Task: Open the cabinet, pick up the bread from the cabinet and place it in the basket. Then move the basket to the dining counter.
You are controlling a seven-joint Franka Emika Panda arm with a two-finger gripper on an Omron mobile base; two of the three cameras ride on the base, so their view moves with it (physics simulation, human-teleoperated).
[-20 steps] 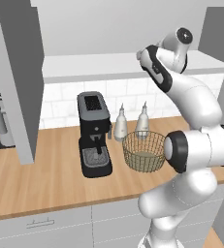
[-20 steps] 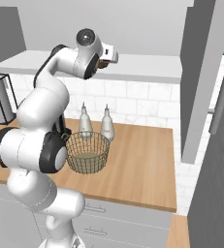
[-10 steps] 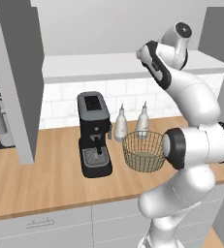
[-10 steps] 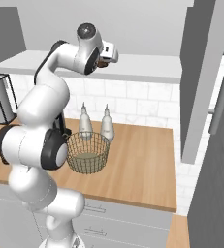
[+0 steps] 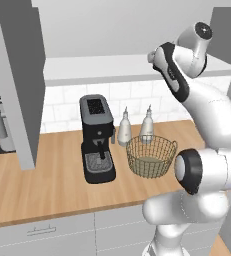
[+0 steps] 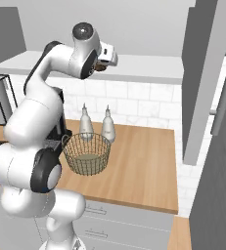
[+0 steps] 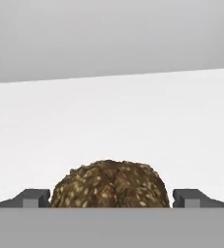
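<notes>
A wood worktop (image 5: 52, 185) runs across the lower half of both base views, with white tile behind it and grey drawers (image 5: 42, 232) under it. In the left base view a black coffee machine (image 5: 97, 137) stands at centre, two pale bottles (image 5: 124, 129) just right of it, and the basket (image 5: 151, 156) in front of the bottles at centre right. In the right base view the basket (image 6: 86, 153) sits at centre left, holding no bread. The cabinet stands open: one door (image 5: 18, 80) hangs at the left of the left base view, another (image 6: 202, 73) at the upper right of the right base view, and the white shelf (image 6: 148, 68) crosses the upper part of both.

The arm reaches up from the base to shelf height, its hand at the shelf's front edge at the upper right of the left base view. In the hand view the bread (image 7: 111, 186) is held off the white shelf at bottom centre, between the fingers (image 7: 33, 197) of the gripper (image 7: 111, 199). The fingers stand apart, one on each side of the loaf. In the right base view the bread (image 6: 101, 68) shows as a dark spot under the hand.

Against the picture of half a second ago, the arm has clearly moved, drawing the hand back, and the basket has not moved.
</notes>
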